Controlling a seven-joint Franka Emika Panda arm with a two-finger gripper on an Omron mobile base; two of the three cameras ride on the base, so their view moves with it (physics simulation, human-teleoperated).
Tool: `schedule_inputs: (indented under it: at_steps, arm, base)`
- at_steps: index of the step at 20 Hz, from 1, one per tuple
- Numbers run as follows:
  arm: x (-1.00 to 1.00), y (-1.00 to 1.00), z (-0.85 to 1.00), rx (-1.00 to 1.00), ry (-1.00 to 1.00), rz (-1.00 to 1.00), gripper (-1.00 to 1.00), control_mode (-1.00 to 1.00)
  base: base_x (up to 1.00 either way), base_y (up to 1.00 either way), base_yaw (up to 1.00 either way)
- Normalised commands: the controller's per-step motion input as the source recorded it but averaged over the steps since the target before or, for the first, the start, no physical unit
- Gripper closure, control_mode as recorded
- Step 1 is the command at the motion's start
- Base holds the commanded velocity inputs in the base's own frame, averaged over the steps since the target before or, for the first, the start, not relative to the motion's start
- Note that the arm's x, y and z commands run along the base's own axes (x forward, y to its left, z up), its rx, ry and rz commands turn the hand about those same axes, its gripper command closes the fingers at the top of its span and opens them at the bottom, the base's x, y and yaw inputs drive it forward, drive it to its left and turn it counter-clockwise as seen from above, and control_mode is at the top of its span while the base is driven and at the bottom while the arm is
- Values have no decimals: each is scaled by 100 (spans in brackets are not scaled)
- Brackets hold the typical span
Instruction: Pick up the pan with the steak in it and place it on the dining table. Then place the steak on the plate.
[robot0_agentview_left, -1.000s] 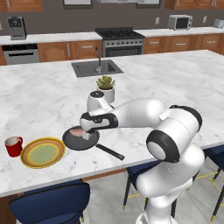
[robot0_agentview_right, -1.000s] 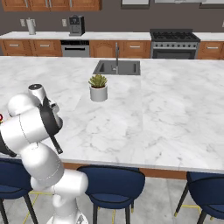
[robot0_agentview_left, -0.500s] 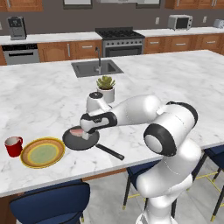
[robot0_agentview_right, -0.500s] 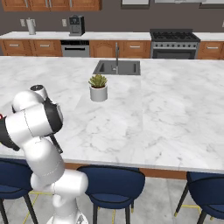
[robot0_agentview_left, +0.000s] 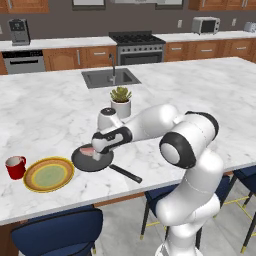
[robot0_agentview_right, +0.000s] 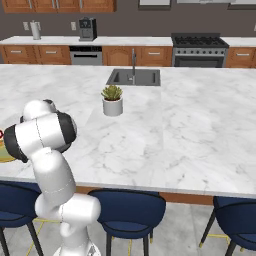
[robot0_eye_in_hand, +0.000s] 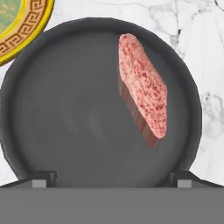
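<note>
The dark round pan (robot0_agentview_left: 86, 162) sits on the dining table (robot0_agentview_left: 55, 115) near its front edge, its long handle (robot0_agentview_left: 126, 174) pointing right toward the edge. The pinkish-red steak (robot0_agentview_left: 87, 150) lies in the pan's far part. In the hand view the pan (robot0_eye_in_hand: 78, 113) spreads wide, with the steak (robot0_eye_in_hand: 144, 92) right of centre. My gripper (robot0_agentview_left: 98, 155) hovers just above the pan, open, nothing between its fingertips (robot0_eye_in_hand: 43, 178). The yellow-rimmed plate (robot0_agentview_left: 48, 174) lies flat just left of the pan, and its rim (robot0_eye_in_hand: 26, 30) shows at the hand view's upper left.
A red mug (robot0_agentview_left: 15, 167) stands left of the plate. A potted plant (robot0_agentview_left: 120, 101) is behind the pan, and a sink (robot0_agentview_left: 110, 78) lies farther back. Blue stools (robot0_agentview_left: 55, 230) line the table's front edge. In the right base view my arm (robot0_agentview_right: 42, 135) blocks the pan.
The elbow has swung a little left and up. The hand has stayed over the pan, its jaws still wide apart. Pan, steak and plate have not moved.
</note>
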Motion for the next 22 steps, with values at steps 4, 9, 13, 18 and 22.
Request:
schedule_inputs:
  at_steps: [4, 9, 13, 18, 22]
  arm:
    - [4, 4, -2, 0, 0, 0, -100, -100]
    - [23, 16, -9, -1, 0, -1, -100, -100]
    - [21, 17, -9, -3, 0, -2, -100, -100]
    - [17, 18, -9, -1, 0, -2, -100, -100]
    - [6, 10, -5, -2, 0, -1, -100, -100]
  base:
    - [0, 0, 0]
    - [0, 0, 0]
    - [0, 0, 0]
    - [0, 0, 0]
    - [0, 0, 0]
